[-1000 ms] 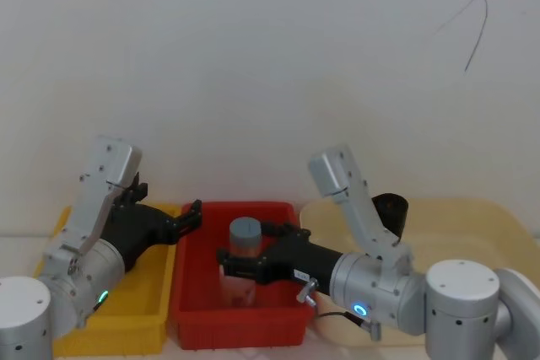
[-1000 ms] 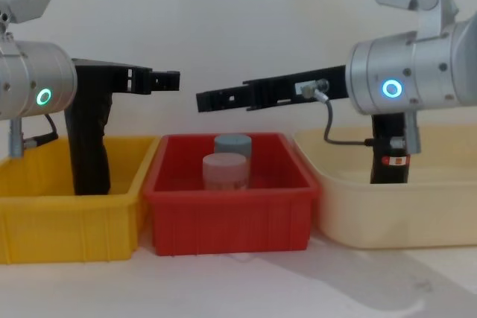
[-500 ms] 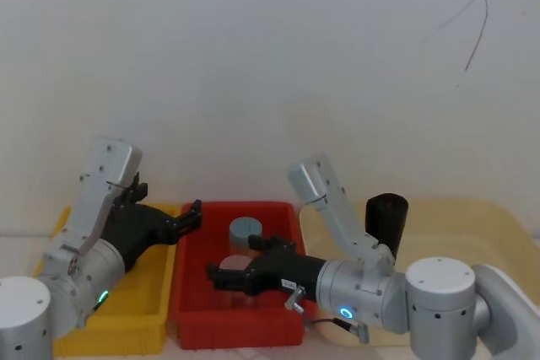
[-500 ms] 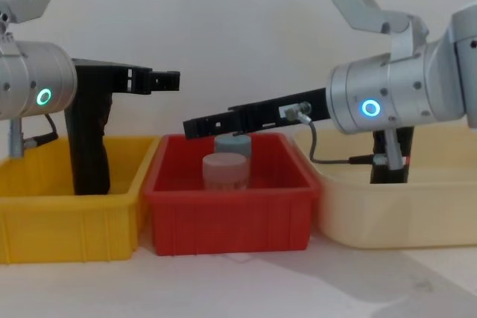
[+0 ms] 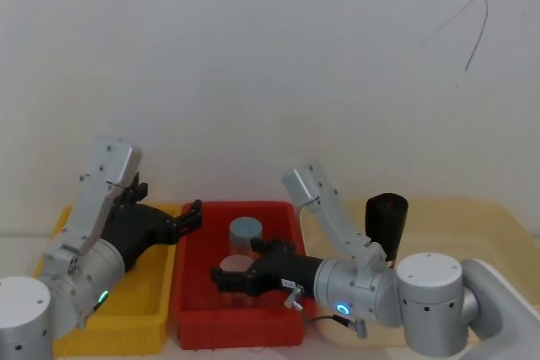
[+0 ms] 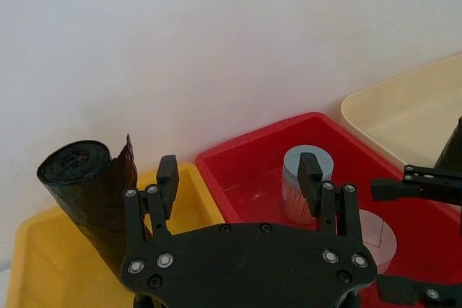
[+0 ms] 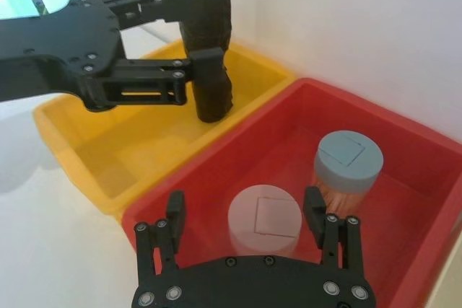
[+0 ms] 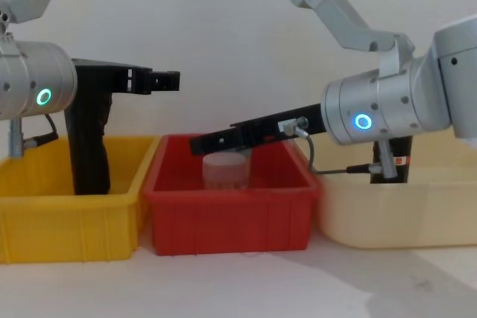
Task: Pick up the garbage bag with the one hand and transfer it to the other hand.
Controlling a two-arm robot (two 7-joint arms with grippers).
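Note:
The garbage bag (image 5: 386,217) is a black roll standing in the cream bin (image 5: 472,208); in the chest view my right wrist mostly hides the garbage bag (image 8: 403,170), leaving its label band visible. My right gripper (image 5: 221,276) is open and lowered into the red bin (image 5: 236,206), its fingers on either side of a pink-lidded jar (image 7: 263,218). It points away from the bag. My left gripper (image 5: 190,217) hangs open over the edge between the yellow bin and the red bin, empty.
A plain black roll (image 8: 89,147) stands in the yellow bin (image 8: 67,229), just beside my left gripper (image 6: 238,178). A grey-blue jar (image 7: 348,160) stands behind the pink one in the red bin. A white wall runs close behind the three bins.
My right gripper has dropped from above the red bin down into it, coming level with the pink jar. The left arm and both black rolls have stayed put.

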